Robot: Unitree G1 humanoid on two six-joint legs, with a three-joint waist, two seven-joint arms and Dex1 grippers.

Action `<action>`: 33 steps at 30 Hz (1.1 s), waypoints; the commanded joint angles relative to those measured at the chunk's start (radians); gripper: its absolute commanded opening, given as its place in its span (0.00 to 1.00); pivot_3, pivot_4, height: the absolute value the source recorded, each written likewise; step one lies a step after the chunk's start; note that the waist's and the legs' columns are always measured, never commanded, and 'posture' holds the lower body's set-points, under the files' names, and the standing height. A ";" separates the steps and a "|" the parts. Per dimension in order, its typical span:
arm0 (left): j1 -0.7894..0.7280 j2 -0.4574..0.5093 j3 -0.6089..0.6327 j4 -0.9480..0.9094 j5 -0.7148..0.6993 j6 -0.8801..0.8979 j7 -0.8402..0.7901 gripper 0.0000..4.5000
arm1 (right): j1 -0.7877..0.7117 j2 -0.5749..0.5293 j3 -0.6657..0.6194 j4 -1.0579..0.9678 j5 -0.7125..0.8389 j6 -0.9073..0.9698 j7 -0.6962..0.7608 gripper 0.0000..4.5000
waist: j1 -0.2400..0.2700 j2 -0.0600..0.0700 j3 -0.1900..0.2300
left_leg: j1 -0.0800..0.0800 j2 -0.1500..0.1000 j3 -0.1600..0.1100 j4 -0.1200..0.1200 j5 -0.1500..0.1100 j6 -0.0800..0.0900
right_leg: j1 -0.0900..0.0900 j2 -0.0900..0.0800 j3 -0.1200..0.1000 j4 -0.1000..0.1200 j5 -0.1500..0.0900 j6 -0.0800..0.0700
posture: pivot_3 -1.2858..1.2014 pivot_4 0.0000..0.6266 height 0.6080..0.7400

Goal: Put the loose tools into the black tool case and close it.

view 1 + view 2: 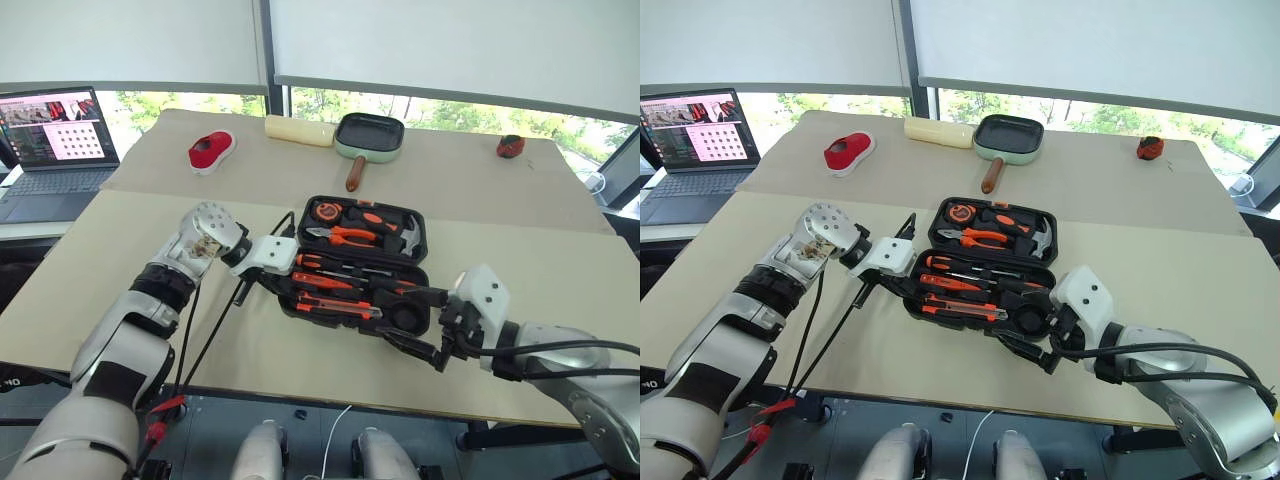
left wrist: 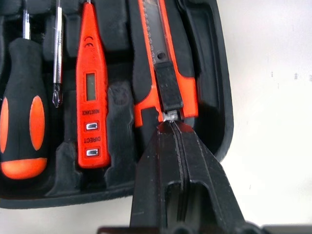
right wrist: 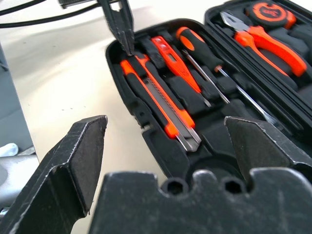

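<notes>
From the head camera you see the black tool case (image 1: 362, 265) lying open near the middle of the desk (image 1: 250, 340), its lid half toward twelve o'clock holding pliers (image 1: 345, 236), a hammer (image 1: 408, 236) and a round tape measure (image 1: 326, 211), its tray half toward six o'clock holding the loose tools. Your left gripper (image 1: 262, 283) sits at the case's nine o'clock edge, fingers pressed together with nothing between them. Your right gripper (image 1: 425, 322) waits at the case's four o'clock corner, fingers spread wide and empty. Farther off, a square pan (image 1: 369, 137) with a wooden handle lies at twelve o'clock, a red shoe (image 1: 211, 151) at ten, a laptop (image 1: 52, 150) beyond it at nine. In the left wrist view you look along the closed fingers (image 2: 168, 156), their tips touching the end of the utility knife (image 2: 165, 73), which lies in its slot; beside it sit the tester pen (image 2: 89, 97) and a screwdriver handle (image 2: 23, 122), all seated in the tray. In the right wrist view your own two fingers (image 3: 73, 161) stand far apart, framing the tray; the knife, the pen (image 3: 171, 54) and a long screwdriver (image 3: 207, 61) lie side by side, and the left fingers' tip rests at the knife's far end.
</notes>
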 commanded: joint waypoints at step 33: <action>0.268 0.182 0.290 -0.863 -0.442 0.644 0.126 1.00 | -0.127 -0.051 0.164 0.554 -0.390 -0.185 0.141 0.55 | -0.023 0.001 0.002 | -0.004 0.001 0.001 0.002 0.000 0.000 | -0.005 0.003 0.003 0.001 0.000 0.000 | 0.52 0.24 1.00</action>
